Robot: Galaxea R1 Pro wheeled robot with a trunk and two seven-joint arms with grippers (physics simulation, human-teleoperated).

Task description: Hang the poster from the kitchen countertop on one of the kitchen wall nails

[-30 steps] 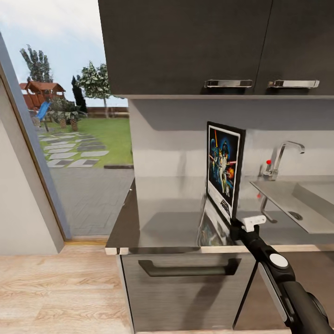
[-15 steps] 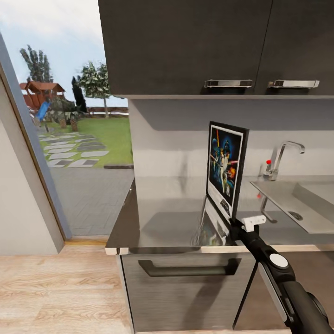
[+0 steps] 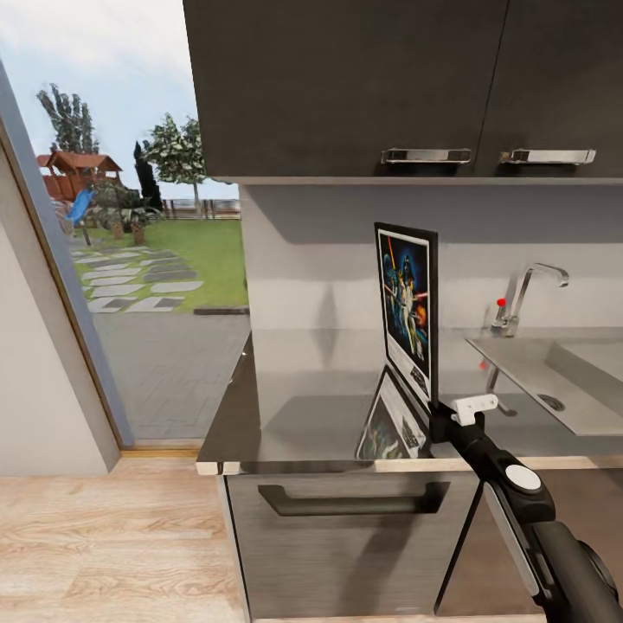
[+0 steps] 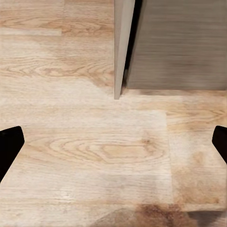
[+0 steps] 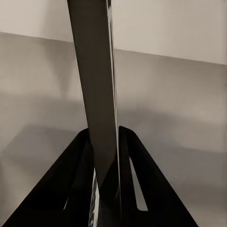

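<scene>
The Star Wars poster [image 3: 407, 307] stands upright just above the shiny grey kitchen countertop [image 3: 303, 415], seen nearly edge-on, with its reflection below it. My right gripper [image 3: 438, 419] is shut on the poster's lower corner. In the right wrist view the poster [image 5: 97, 104] runs as a dark thin slab up from between the black fingers [image 5: 71, 189]. My left gripper [image 4: 113, 142] hangs open over the wooden floor, its black fingertips [image 4: 9, 144] far apart. No wall nail is visible.
Dark upper cabinets [image 3: 346, 86] with chrome handles overhang the counter. The sink basin [image 3: 562, 372] and chrome tap [image 3: 528, 294] lie to the right. A dark drawer [image 3: 346, 528] sits under the counter. A glass door [image 3: 130, 260] to the garden is at left.
The poster has turned in my right gripper, showing more edge-on, and shifted slightly left and up. The right arm moved a little.
</scene>
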